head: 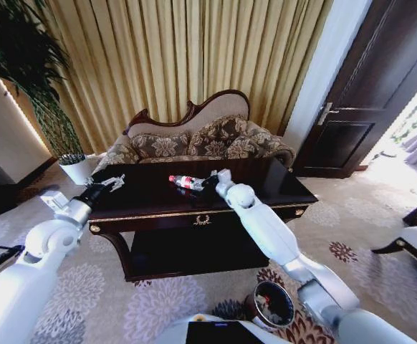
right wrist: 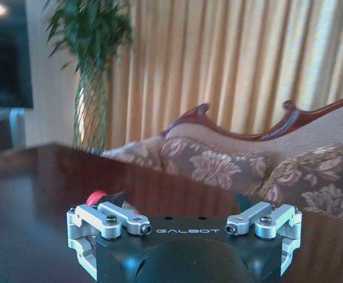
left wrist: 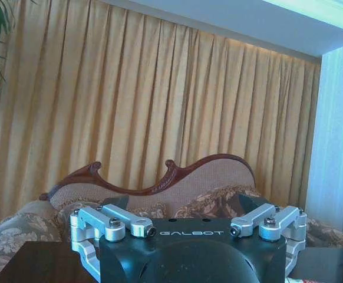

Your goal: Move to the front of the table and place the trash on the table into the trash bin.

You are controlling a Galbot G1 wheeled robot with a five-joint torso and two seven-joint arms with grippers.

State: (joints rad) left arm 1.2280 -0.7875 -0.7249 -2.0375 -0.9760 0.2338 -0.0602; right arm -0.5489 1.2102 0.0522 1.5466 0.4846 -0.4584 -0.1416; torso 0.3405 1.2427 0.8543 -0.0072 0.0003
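Observation:
The trash I can see is a clear plastic bottle (head: 185, 182) with a red label, lying on its side near the middle of the dark glossy table (head: 280, 188). My right gripper (head: 211, 180) is open right beside the bottle's right end. In the right wrist view a red part of the bottle (right wrist: 96, 197) shows next to one fingertip (right wrist: 116, 198), outside the gap. My left gripper (head: 114, 182) hangs open over the table's left end, with nothing between its fingers (left wrist: 119, 201). The trash bin (head: 271, 304) stands on the carpet, low, by my right forearm.
A patterned sofa (head: 208, 140) with a carved dark frame stands just behind the table, in front of gold curtains. A white plant pot (head: 77, 169) sits at the back left. A dark door (head: 366, 93) is at the right, and a chair edge (head: 416, 244) at the far right.

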